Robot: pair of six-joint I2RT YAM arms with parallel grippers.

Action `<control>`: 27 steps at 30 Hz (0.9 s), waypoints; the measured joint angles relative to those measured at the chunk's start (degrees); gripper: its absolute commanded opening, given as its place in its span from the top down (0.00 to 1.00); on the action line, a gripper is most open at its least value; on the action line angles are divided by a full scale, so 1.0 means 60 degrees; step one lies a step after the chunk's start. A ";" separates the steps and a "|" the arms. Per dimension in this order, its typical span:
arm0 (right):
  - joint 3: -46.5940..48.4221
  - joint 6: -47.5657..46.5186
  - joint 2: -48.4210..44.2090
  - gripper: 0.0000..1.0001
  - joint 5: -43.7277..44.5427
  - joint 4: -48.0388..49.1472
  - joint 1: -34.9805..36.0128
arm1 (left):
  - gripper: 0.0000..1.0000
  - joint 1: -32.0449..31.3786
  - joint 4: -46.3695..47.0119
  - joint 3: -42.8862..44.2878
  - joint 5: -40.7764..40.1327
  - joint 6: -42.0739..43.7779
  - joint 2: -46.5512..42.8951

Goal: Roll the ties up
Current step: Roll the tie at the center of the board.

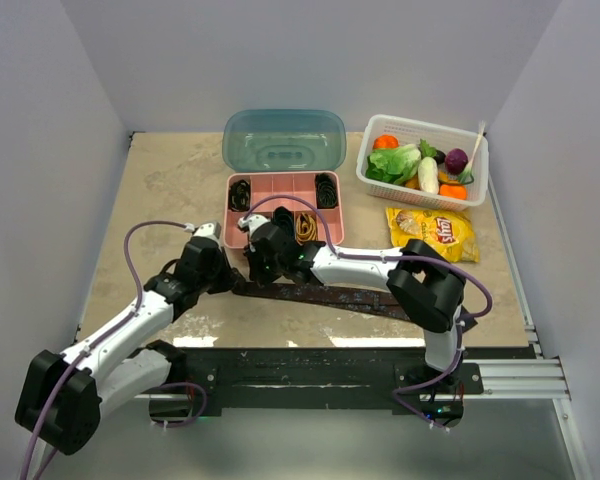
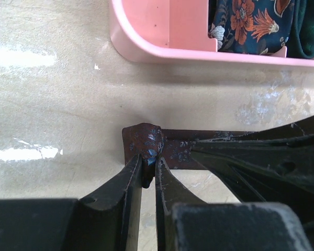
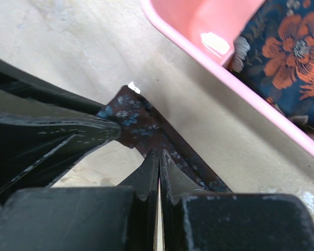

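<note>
You have a pale stone-look table (image 1: 160, 200) under both arms, and everything else sits on it. Beyond your two hands stands the pink tray (image 1: 280, 185), divided into compartments, with its teal lid (image 1: 285, 140) lying just behind it. Farther off on the right hand's side is a white basket (image 1: 425, 160) of toy vegetables, and a yellow chip bag (image 1: 435, 232) lies just in front of it. The brown-maroon tie (image 1: 330, 297) lies flat in a long strip under the right arm, running from that arm's elbow to where the hands meet. Your left hand (image 2: 149, 167) is narrowed onto the tie's folded end, the bunched fabric pinched between its fingertips, just short of the tray's near wall. Your right hand (image 3: 159, 157) is fully closed, its tips pressed together at the edge of the strip right beside the left hand's grip; you cannot tell whether any fabric is caught between them. In the tray, a floral tie (image 2: 246, 23) fills the compartment just beyond the fingertips, dark coiled ties (image 1: 240, 192) fill the far corners, and a gold coil (image 1: 306, 226) sits near the right hand.
</note>
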 measured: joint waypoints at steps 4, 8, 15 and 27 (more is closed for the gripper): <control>-0.0073 0.0000 -0.0011 1.00 0.0266 -0.0215 -0.0033 | 1.00 -0.0437 -0.0073 0.0106 -0.0324 0.0011 0.0233; -0.0240 0.0000 -0.0160 1.00 0.0441 -0.0295 -0.0087 | 1.00 -0.0918 -0.0135 0.0240 -0.0761 -0.0011 0.0579; -0.0499 0.0011 -0.0583 1.00 0.0572 -0.0346 -0.0164 | 1.00 -0.1967 -0.0200 0.0685 -0.1650 -0.0098 0.1333; -0.0805 0.0051 -0.0648 1.00 0.0739 -0.0379 -0.0313 | 1.00 -0.3071 -0.0193 0.0954 -0.2291 -0.0397 0.2204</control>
